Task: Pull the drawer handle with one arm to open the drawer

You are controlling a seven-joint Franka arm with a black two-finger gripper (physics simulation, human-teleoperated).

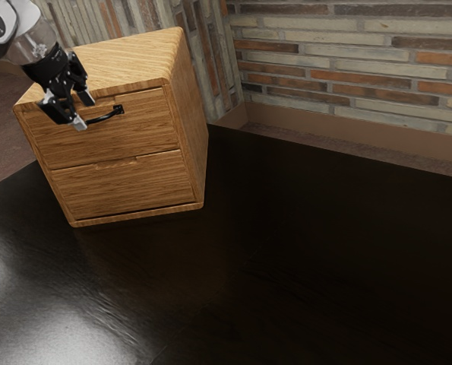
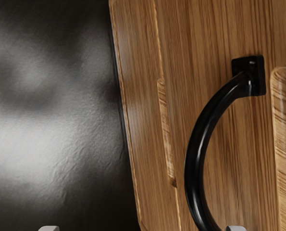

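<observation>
A wooden cabinet (image 1: pixel 138 65) with two drawers stands at the back of the exterior view's left. Its top drawer (image 1: pixel 127 133) carries a curved black handle (image 1: pixel 108 115) and its front looks flush with the cabinet. My black gripper (image 1: pixel 70 115) is open at the handle's left end, right against the drawer front. In the wrist view the black handle (image 2: pixel 200 144) arcs over the wood front (image 2: pixel 147 72) and runs down between my two grey fingertips (image 2: pixel 235 227), close to one of them. Neither finger visibly presses on the handle.
The lower drawer (image 1: pixel 123 182) has a shallow recessed grip and is shut. The cabinet rests on a dark glossy table (image 1: pixel 286 266) that stretches wide toward the exterior view's right. A brick wall (image 1: pixel 347 61) runs behind.
</observation>
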